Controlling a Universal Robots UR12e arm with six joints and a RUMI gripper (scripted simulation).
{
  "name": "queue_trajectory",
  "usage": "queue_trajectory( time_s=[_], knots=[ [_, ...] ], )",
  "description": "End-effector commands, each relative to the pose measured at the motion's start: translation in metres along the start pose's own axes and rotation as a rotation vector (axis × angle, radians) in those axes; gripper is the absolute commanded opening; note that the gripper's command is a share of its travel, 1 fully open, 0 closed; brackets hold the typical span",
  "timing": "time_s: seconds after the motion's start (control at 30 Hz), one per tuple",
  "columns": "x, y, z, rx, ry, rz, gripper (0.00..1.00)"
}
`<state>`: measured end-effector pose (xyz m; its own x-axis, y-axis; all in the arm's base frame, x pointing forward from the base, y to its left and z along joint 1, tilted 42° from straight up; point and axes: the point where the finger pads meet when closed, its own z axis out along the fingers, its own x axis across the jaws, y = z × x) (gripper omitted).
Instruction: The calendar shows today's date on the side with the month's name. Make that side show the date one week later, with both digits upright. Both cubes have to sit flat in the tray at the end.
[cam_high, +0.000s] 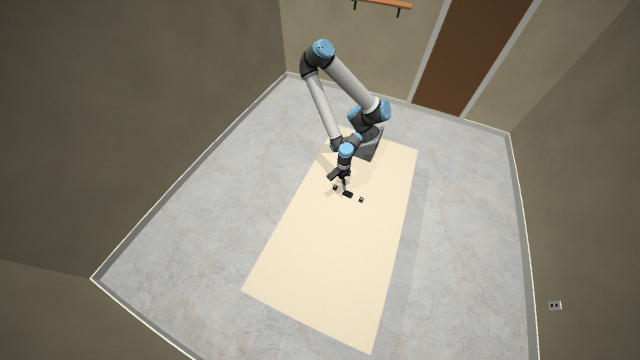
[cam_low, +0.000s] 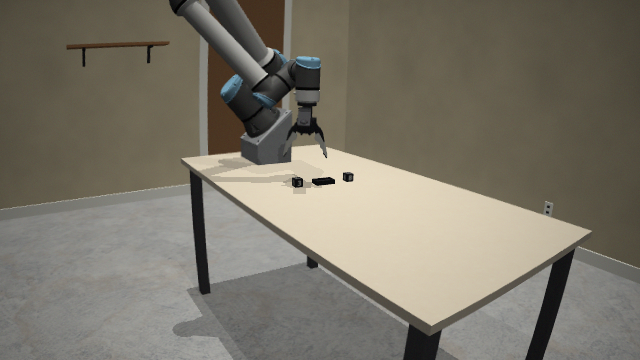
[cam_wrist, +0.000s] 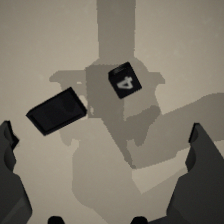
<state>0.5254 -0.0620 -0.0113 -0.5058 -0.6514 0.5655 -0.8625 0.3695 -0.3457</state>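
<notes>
A small black tray lies empty on the table. One black cube sits on the table left of the tray; in the wrist view its top face shows a white 4. The other black cube sits on the table on the tray's other side and is out of the wrist view. My gripper is open and empty. It hangs well above the table, over the cube with the 4.
The beige table carries the robot base at its far end. The arm's shadow falls across the cube and tray. A door and a wall shelf stand behind.
</notes>
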Motion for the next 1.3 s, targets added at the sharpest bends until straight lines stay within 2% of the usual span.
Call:
queue_trajectory(
  time_s=[0.0,0.43,0.9,1.27],
  knots=[
    [0.006,-0.001,0.001,0.007,-0.011,-0.122,1.0],
    [0.02,-0.003,0.001,0.009,-0.007,-0.379,1.0],
    [0.026,-0.003,0.002,0.01,-0.005,-0.499,1.0],
    [0.027,-0.004,0.002,0.011,-0.004,-0.529,1.0]
  ],
)
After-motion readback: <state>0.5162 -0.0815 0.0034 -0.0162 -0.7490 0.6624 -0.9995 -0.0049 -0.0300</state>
